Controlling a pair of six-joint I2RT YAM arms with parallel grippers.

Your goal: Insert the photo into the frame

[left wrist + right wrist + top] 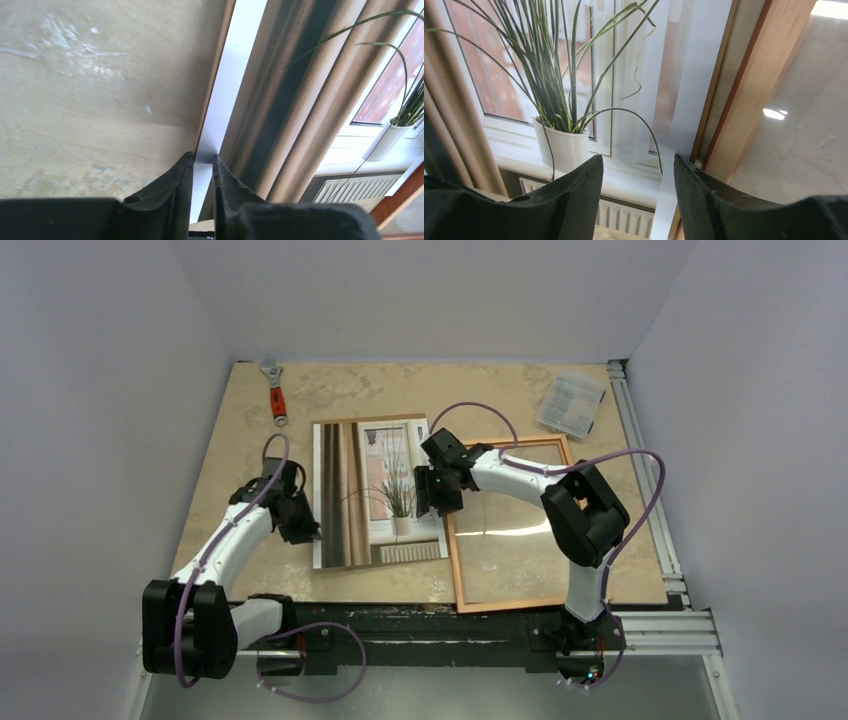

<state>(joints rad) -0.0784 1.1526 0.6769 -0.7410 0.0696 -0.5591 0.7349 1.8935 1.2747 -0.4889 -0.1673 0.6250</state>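
Lying picture-up, the photo (378,492) runs 12 to 6 o'clock; left pincer (203,157) is nearly shut above its edge, right pincer (638,160) is released.

Light: bright, even, from overhead.
Glare: white streak inside the thin orange-brown wooden frame (510,605).
Blur: close black gripper fingers (574,195) soft.

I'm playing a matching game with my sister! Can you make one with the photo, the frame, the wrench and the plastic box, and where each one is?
Things:
1 photo
2 frame
3 wrench
4 plastic box

Places:
A far right corner
B in the middle, picture side up
C far left corner
D right side, next to the photo

Pairs: 1-B, 2-D, 3-C, 4-A
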